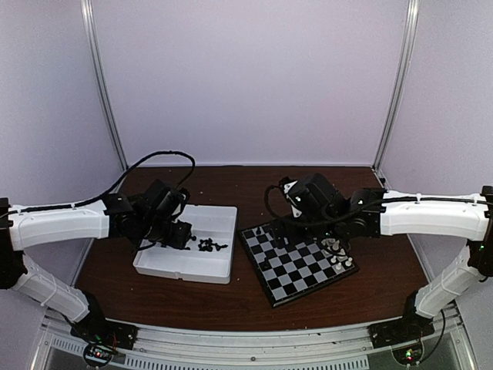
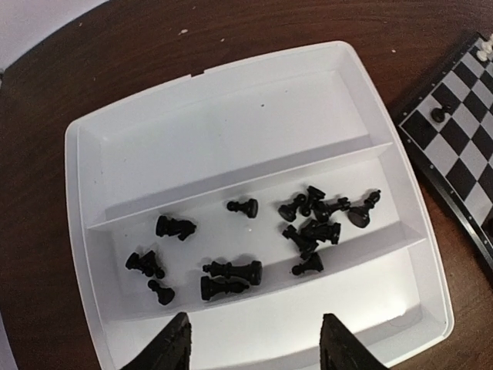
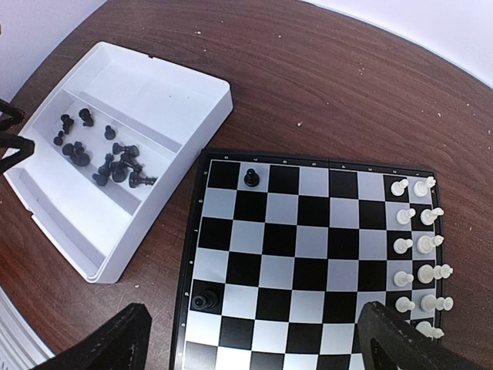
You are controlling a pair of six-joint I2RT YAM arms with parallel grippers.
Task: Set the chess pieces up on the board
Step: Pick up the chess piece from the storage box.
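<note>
Several black chess pieces lie tipped over in the middle compartment of a white partitioned tray. Two larger ones lie side by side nearest my left gripper, which hovers open above the tray's near compartment with nothing between its fingers. The board carries a black pawn near its far left corner. Another black piece stands on the left edge column. My right gripper hangs wide open above the board's near part, holding nothing.
White pieces stand in two columns along the board's right side in the right wrist view. The tray sits just left of the board on the brown table. Pale walls enclose the back and sides.
</note>
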